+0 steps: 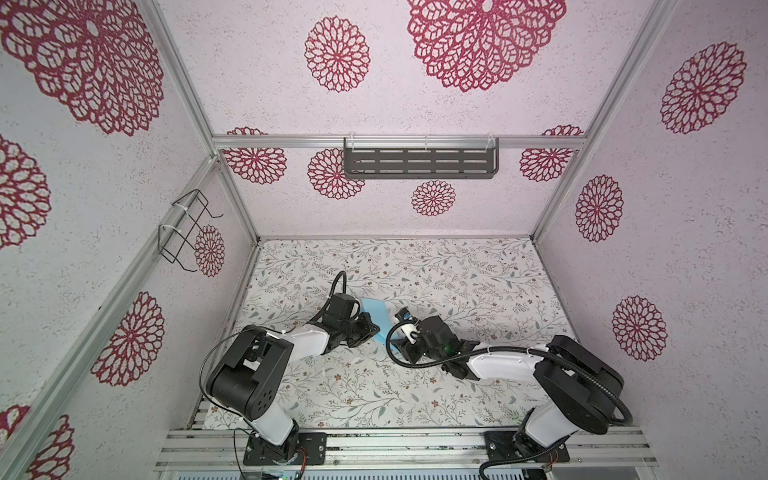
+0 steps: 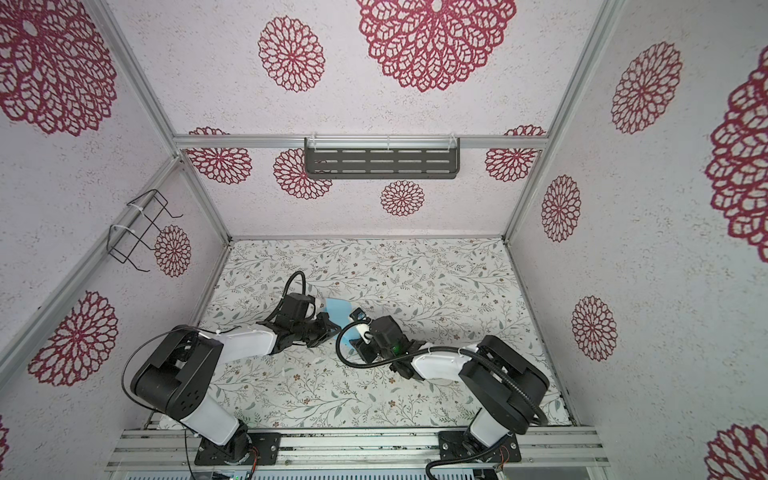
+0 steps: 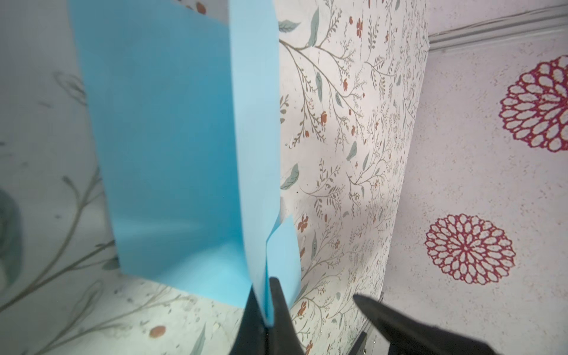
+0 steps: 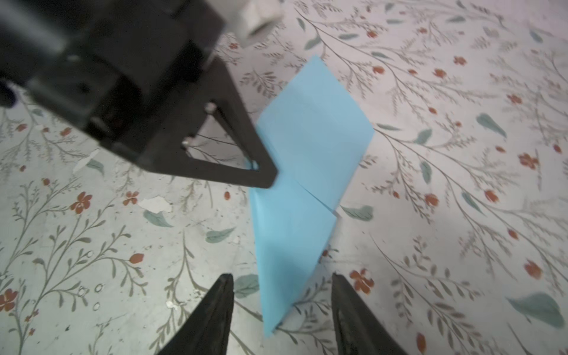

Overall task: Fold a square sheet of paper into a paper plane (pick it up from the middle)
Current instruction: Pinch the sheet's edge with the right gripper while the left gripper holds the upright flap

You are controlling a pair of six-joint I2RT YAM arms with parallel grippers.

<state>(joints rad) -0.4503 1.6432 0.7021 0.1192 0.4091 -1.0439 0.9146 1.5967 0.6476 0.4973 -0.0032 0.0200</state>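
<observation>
White arm shells [image 1: 305, 338], black joints [image 1: 245, 374], ribbed black cable [image 1: 511, 352], screwed black base plates [image 1: 316, 449]

The left arm [image 1: 305, 340] and the right arm [image 1: 503, 363] are bent low and stretched toward each other. The left gripper [image 3: 266, 319] is clamped shut on the paper [image 3: 172, 147]. The right gripper [image 4: 281, 281] is held with its jaws apart.

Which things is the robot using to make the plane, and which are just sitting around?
Using: paper; left gripper, pinching it; right gripper, open near it.
Just there: shelf and wire rack, on the walls.
</observation>
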